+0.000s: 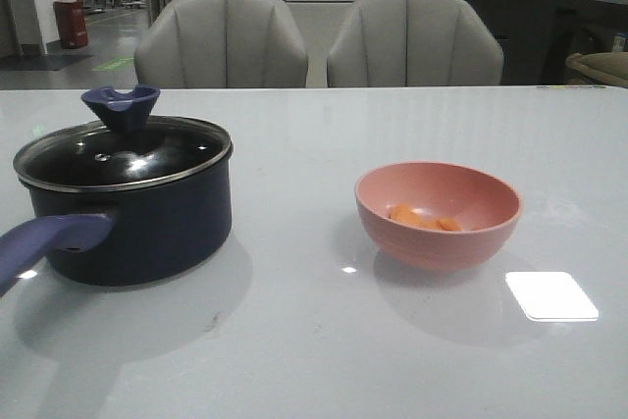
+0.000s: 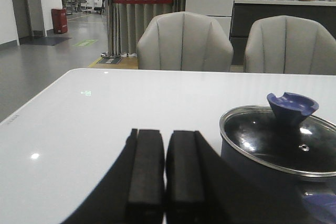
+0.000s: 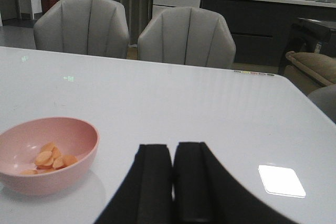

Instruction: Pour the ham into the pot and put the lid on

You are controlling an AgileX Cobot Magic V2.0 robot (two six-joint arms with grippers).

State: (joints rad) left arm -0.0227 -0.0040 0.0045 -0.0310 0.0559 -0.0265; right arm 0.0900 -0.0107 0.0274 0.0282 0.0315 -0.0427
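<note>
The dark navy pot point(image 1: 137, 228) stands at the left of the table, its blue-purple handle toward me. The glass lid point(image 1: 123, 152) with its blue-purple knob point(image 1: 120, 105) sits on it. The pot point(image 2: 262, 169) and lid point(image 2: 281, 140) also show in the left wrist view. Orange-pink ham chunks point(image 1: 424, 219) lie in a pink bowl point(image 1: 438, 213) at the right; the right wrist view shows the ham point(image 3: 50, 158) and bowl point(image 3: 47, 156) too. My left gripper point(image 2: 165, 135) is shut and empty, beside the pot. My right gripper point(image 3: 173, 148) is shut and empty, beside the bowl. Neither gripper shows in the front view.
Two grey chairs point(image 1: 221, 41) point(image 1: 414, 41) stand behind the table's far edge. A bright patch of reflected light point(image 1: 550, 295) lies on the white table point(image 1: 314, 340) right of the bowl.
</note>
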